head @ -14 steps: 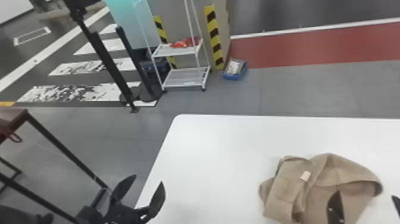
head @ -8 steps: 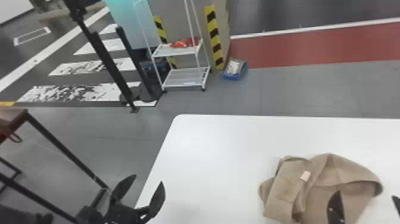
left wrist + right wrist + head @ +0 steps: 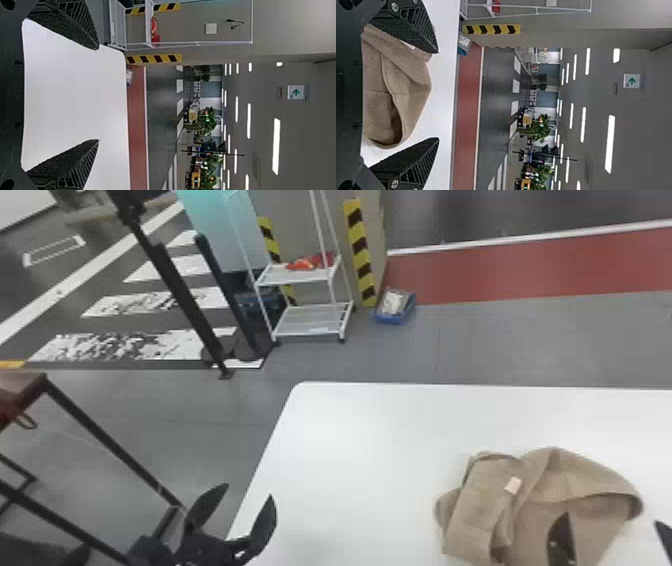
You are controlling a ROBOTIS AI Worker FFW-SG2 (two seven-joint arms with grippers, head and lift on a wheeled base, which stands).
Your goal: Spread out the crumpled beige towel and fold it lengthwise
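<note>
Step in hand: the start of spreading, by the look of it; the lengthwise fold must wait for a flat cloth.
Beige towel (image 3: pixel 480 500): crumpled on the bench (image 3: pixel 360 440), layers doubled over, a small pale tag (image 3: pixel 513 485) facing up. It lies in front of and partly beneath the right end effector, well apart from the left one, off to that one's right.
Right end effector (image 3: pixel 437 95): fingers wide apart, gripping nothing; in the head view one finger overlaps the towel's near part, the other is out past its right side. That second one does not touch cloth; whether the first does, I cannot tell.
Left end effector (image 3: pixel 248 490): open and empty, by the bench's left edge.
Next move: likely lower the right end effector onto a loose edge and close on it, then bring the left one across to a second edge, so the two can draw the layers apart.
Watch for: a pinch through several layers, which would drag the bundle along instead of opening it.
</note>
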